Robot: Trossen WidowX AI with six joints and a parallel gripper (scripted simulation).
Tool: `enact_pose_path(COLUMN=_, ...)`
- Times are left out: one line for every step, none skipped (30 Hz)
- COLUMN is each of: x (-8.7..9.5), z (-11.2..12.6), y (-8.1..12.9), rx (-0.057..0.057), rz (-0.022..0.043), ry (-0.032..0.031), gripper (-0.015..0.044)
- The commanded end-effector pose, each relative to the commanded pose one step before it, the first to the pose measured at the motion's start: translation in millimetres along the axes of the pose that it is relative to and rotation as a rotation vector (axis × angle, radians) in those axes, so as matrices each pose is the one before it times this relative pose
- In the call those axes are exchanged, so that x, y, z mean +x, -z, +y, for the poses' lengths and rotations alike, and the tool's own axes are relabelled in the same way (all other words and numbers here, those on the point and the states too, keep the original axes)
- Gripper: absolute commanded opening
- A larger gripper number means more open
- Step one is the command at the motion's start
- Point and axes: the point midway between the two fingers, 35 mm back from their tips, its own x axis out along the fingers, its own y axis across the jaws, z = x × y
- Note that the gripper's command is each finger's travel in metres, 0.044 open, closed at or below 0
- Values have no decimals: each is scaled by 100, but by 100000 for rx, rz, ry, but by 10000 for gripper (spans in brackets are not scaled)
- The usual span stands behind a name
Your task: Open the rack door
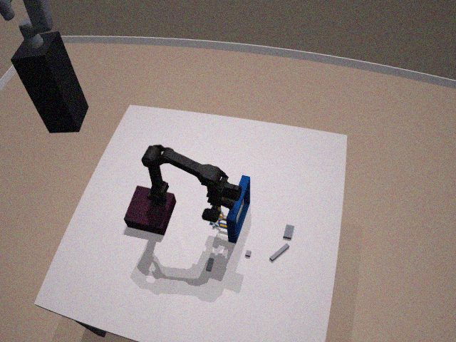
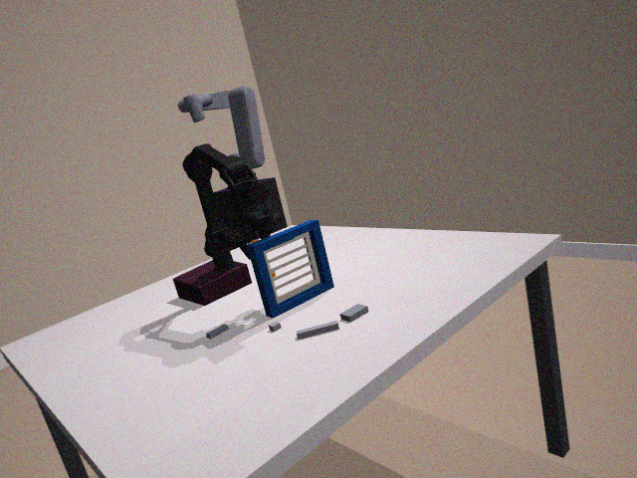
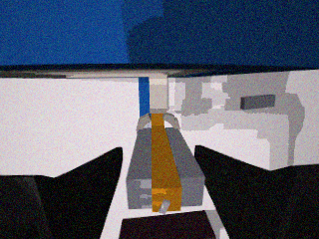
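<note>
The blue frame (image 1: 231,229) (image 2: 261,280) (image 3: 65,32) stands upright on the white table. Its cream barred door (image 2: 312,254) looks closed in the exterior view. The handle, an orange bar between grey side pieces (image 3: 165,154), stands out from the door on the arm's side; it looks upright. My gripper (image 3: 159,151) (image 1: 220,209) points down over the handle and is open. Its black fingers stand on either side of the handle, with a visible gap to each side piece. In the exterior view, the arm and frame hide the fingertips.
Two grey blocks (image 1: 288,231) (image 1: 278,252) lie beyond the frame, and a small grey cube (image 1: 248,253) (image 2: 275,327) near its foot. Another grey block (image 1: 209,263) (image 2: 217,331) (image 3: 257,102) lies on the arm's side. The arm stands on a maroon base (image 1: 136,215).
</note>
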Motion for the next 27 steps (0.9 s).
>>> enact_pose_path(x=242, z=-85, y=32, rx=-427, rz=-34, ry=551, gripper=193)
enact_pose_path(x=0, z=0, y=0, rx=0, rz=0, ry=0, gripper=166)
enact_pose_path(x=0, z=0, y=0, rx=0, rz=0, ry=0, gripper=140)
enact_pose_path(x=0, z=0, y=0, rx=0, rz=0, ry=0, gripper=114)
enact_pose_path(x=0, z=0, y=0, rx=0, rz=0, ry=0, gripper=107)
enact_pose_path(x=0, z=0, y=0, rx=0, rz=0, ry=0, gripper=101)
enact_pose_path(x=0, z=0, y=0, rx=0, rz=0, ry=0, gripper=94)
enact_pose_path(x=0, z=0, y=0, rx=0, rz=0, ry=0, gripper=87)
enact_pose_path(x=0, z=0, y=0, rx=0, rz=0, ry=0, gripper=81)
enact_pose_path(x=0, z=0, y=0, rx=0, rz=0, ry=0, gripper=74)
enact_pose_path(x=0, z=0, y=0, rx=0, rz=0, ry=0, gripper=67)
enact_pose_path(x=0, z=0, y=0, rx=0, rz=0, ry=0, gripper=61)
enact_pose_path(x=0, z=0, y=0, rx=0, rz=0, ry=0, gripper=54)
enact_pose_path(x=0, z=0, y=0, rx=0, rz=0, ry=0, gripper=47)
enact_pose_path(x=0, z=0, y=0, rx=0, rz=0, ry=0, gripper=41)
enact_pose_path(x=0, z=0, y=0, rx=0, rz=0, ry=0, gripper=34)
enact_pose_path(x=0, z=0, y=0, rx=0, rz=0, ry=0, gripper=27)
enact_pose_path(x=0, z=0, y=0, rx=0, rz=0, ry=0, gripper=26)
enact_pose_path(x=0, z=0, y=0, rx=0, rz=0, ry=0, gripper=26)
enact_pose_path(x=0, z=0, y=0, rx=0, rz=0, ry=0, gripper=26)
enact_pose_path(x=0, z=0, y=0, rx=810, rz=0, ry=0, gripper=26)
enact_pose_path(x=0, z=0, y=0, rx=2429, rz=0, ry=0, gripper=26)
enact_pose_path(x=0, z=0, y=0, rx=4048, rz=0, ry=0, gripper=26)
enact_pose_path(x=0, z=0, y=0, rx=4927, rz=0, ry=0, gripper=26)
enact_pose_path(x=0, z=0, y=0, rx=4928, rz=0, ry=0, gripper=26)
enact_pose_path(x=0, z=0, y=0, rx=4928, rz=0, ry=0, gripper=26)
enact_pose_path(x=0, z=0, y=0, rx=4928, rz=0, ry=0, gripper=26)
